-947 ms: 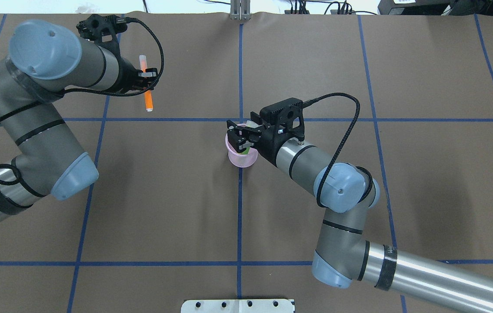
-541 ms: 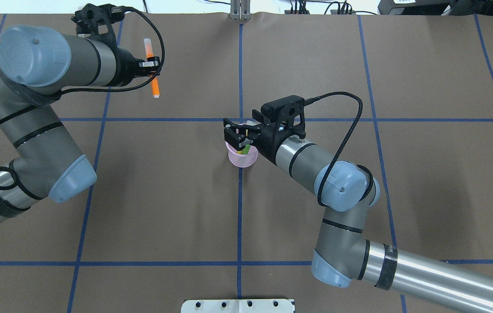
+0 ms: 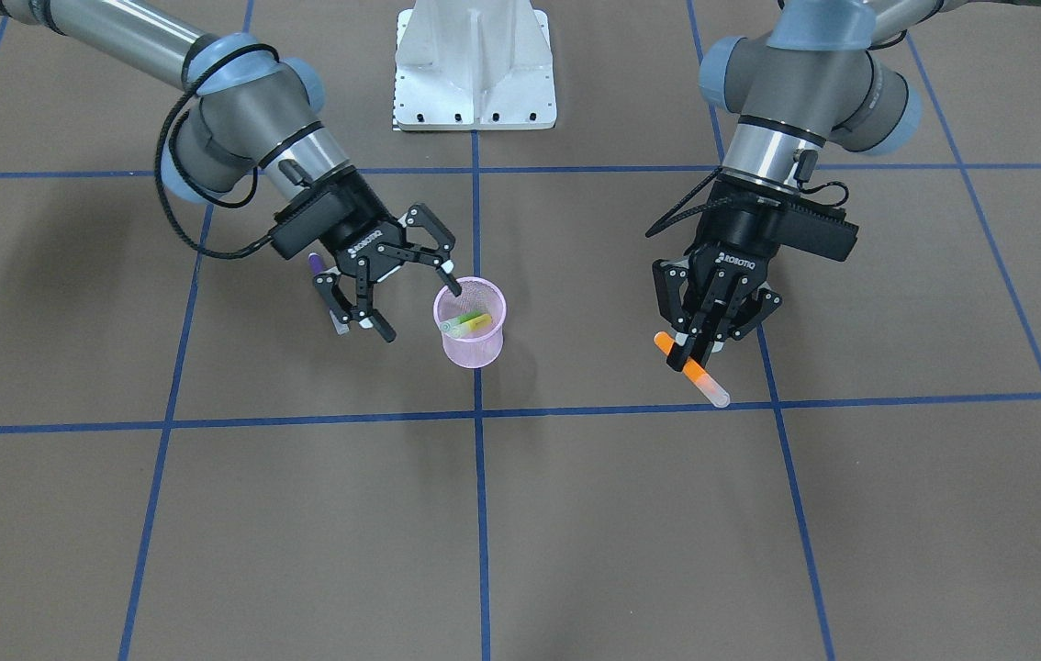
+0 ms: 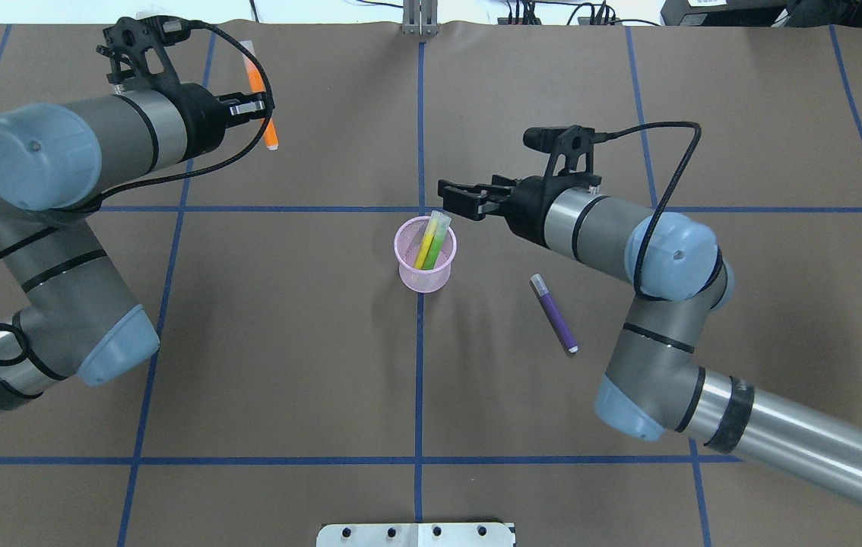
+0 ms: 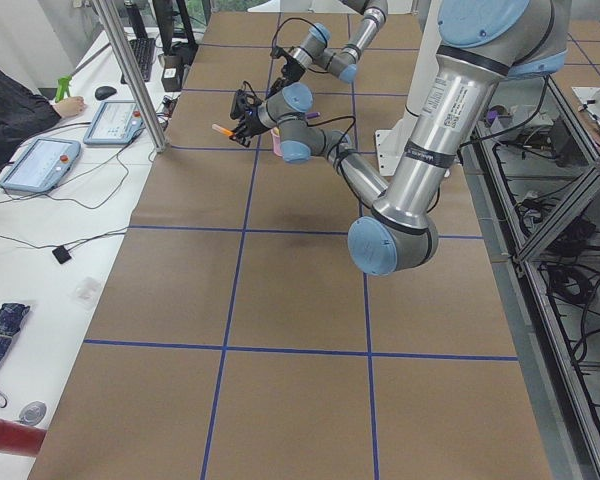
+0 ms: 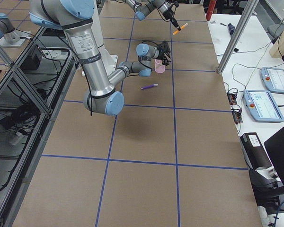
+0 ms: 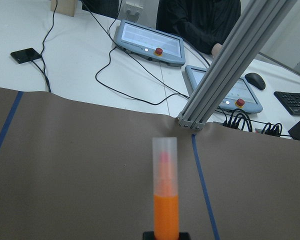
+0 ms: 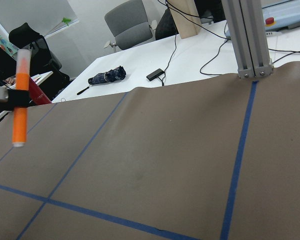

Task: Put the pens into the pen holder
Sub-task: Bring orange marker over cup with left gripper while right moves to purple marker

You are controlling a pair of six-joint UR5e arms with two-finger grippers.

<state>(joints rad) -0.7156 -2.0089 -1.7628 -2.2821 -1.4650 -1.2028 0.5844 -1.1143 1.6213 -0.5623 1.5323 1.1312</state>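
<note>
As your right gripper (image 4: 449,200) draws back to the upper right of the small pink wire-mesh pen holder (image 4: 423,282) at the centre of the overhead frame, its fingers spread and empty in the front-facing view, the slim green pen (image 4: 432,241) it held over the cup a moment ago now leans inside, whitish cap end up. By that reading, two of your four pens are home. Your left gripper (image 4: 252,107) has meanwhile swung farther toward the upper left of the overhead frame. Its jaws are pressed on the middle of the slim orange pen (image 4: 270,135), which hangs clear of the brown paper-covered table (image 4: 286,342), well apart from the holder. The slim purple pen (image 4: 553,313) lies flat at the lower right of the cup, beside the right arm, with no gripper on it. You will likely need to bring the orange pen back across to frame centre before letting go.
</note>
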